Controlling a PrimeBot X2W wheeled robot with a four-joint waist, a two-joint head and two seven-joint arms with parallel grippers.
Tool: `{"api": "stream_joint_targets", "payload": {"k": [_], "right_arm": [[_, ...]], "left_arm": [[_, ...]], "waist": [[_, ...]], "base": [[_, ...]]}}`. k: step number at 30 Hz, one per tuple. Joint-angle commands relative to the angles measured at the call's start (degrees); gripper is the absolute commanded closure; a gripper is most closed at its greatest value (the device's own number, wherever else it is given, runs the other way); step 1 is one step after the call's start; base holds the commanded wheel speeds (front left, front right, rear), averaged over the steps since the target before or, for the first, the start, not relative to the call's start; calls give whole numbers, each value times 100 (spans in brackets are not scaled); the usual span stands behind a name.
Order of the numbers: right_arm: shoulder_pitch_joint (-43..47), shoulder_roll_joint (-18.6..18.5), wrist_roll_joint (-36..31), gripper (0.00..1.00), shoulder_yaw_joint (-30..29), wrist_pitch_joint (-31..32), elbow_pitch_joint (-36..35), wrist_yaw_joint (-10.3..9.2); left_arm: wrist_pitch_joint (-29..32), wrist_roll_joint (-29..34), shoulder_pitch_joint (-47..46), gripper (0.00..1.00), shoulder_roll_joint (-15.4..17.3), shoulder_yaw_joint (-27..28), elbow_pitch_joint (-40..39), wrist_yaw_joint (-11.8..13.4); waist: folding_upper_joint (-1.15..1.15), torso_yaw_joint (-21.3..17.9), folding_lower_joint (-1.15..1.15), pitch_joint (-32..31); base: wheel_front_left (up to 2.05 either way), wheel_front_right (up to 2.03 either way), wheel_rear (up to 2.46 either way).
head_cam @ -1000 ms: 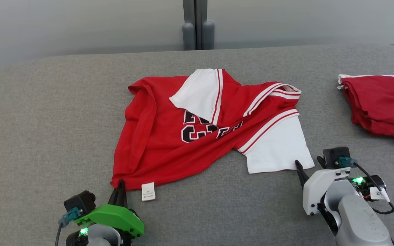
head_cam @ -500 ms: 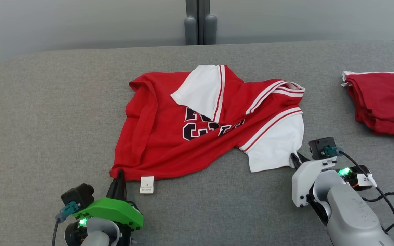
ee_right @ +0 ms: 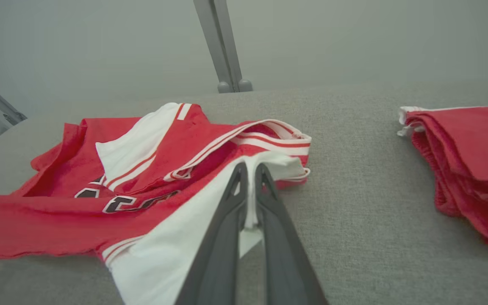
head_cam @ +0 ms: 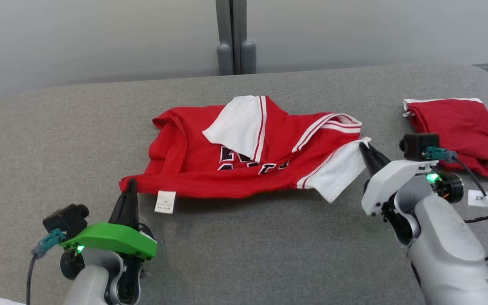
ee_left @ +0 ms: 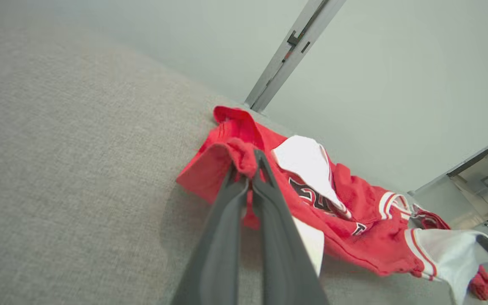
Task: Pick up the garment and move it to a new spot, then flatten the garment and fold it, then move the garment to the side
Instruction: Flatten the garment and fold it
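The garment (head_cam: 235,180), a red jersey with white sleeves and red-and-white trim, sits in the middle of the table (head_cam: 57,140), stretched left to right between the two grippers. Its far part lies on the grey cloth. Its near edge is held up off the surface, with a shadow on the table below it. One white sleeve (head_cam: 237,127) is folded back over the chest and hides part of the black lettering (head_cam: 232,157). A white label (head_cam: 165,201) hangs from the near hem, close to the left corner.

The left gripper (head_cam: 130,186), under its green housing, has its fingers pressed together on the red hem corner at the garment's near left. In the left wrist view the red cloth bunches over the fingertips. The right gripper (head_cam: 363,147), on a white housing, is clamped on the edge of the other sleeve (head_cam: 339,171) at the garment's right end. In the right wrist view white cloth runs down between the two closed fingers. That sleeve sags from the grip towards the table.

Well to the right, apart from the garment, a folded red pile (head_cam: 460,127) with a white edge lies on the table, behind the right arm's wrist. Beyond the far table edge stands a pale wall (head_cam: 100,38) with a grey post (head_cam: 232,38) at the middle.
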Motion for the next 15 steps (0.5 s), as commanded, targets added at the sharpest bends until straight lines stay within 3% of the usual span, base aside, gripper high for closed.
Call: {"api": "stream_joint_targets", "payload": {"k": [1,7,15], "right_arm": [[-28,-99,143,100,-3,44,-239,-2],[123,-367,645,100,-99,349,-1621,-2],[128,-487,950,100,-571,952,-3712,-2]], "left_arm": [[88,-115,-84,100,82,66,-218,-35],[790,-730,35,100,297,346,-1539,73],[1835,-1335,-119,100,676,734,-3647,712]], "waist": [[0,-111,0,-177],[0,-245,0,-467],[0,-379,0,-650]], "base": [[0,0,0],[0,0,0],[0,0,0]]}}
